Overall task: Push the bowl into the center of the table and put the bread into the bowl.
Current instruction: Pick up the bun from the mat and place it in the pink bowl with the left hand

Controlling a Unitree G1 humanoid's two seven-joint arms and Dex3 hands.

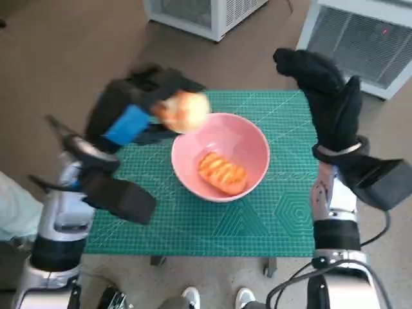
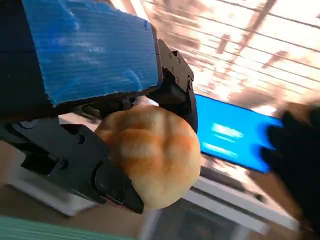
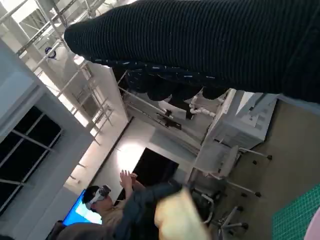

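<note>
A round bread roll (image 1: 185, 111) is gripped in the left hand (image 1: 138, 109) and held in the air just beside the far left rim of the pink bowl (image 1: 254, 145), over the green cutting mat (image 1: 283, 212). The bowl is set near the middle of the mat, with open mat on every side of it, and an orange ridged bread (image 1: 222, 172) is already lying inside it. The right hand (image 1: 325, 90) is raised above the mat's far right corner, holding nothing, its gloved fingers extended. White cabinets (image 1: 199, 13) are seen on the brown floor beyond the table, and shoes (image 1: 215, 297) at its near edge.
</note>
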